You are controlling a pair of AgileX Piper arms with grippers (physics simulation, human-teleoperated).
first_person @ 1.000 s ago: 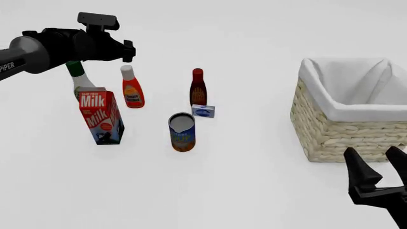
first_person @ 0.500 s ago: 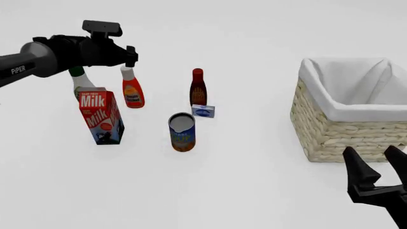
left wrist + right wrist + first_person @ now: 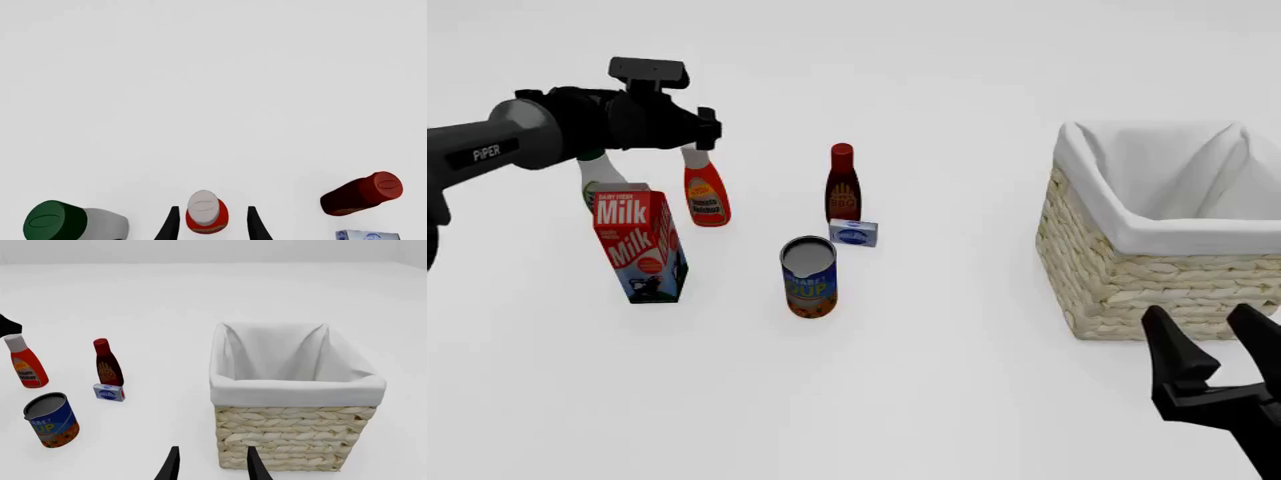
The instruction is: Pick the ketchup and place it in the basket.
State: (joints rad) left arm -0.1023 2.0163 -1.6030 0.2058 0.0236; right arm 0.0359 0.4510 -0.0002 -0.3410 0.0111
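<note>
1. The ketchup, a bright red squeeze bottle with a white-grey cap and a yellow-orange label (image 3: 706, 194), stands upright on the white table (image 3: 961, 380), well apart from the large square straw-coloured wicker basket with a white cloth lining (image 3: 1165, 270) and on the left arm's side of it.
2. Around the ketchup: a red-and-white milk carton (image 3: 638, 246) just beside it and nearer the camera, a pale bottle with a green cap (image 3: 67, 221) beside it on the side away from the basket, and a slim dark red-brown bottle with a red cap (image 3: 842, 184) on the basket side, with a small blue-and-white box (image 3: 853, 234) and an open printed tin can (image 3: 809, 277) near that.
3. The left gripper (image 3: 211, 225) hangs directly over the ketchup's cap, fingers spread apart and empty; in the left wrist view the cap sits centred between the two black fingers.
4. To do this step well, I judge the gripper should come straight down, keeping that centring, so neither finger clips the cap or nudges the carton or the green-capped bottle.
5. Closing below the cap, on the shoulder or upper body, would likely give a firmer hold than pinching the narrow cap.
6. The right gripper (image 3: 1217, 352) waits near the basket's near wall, fingers parted, holding nothing.
</note>
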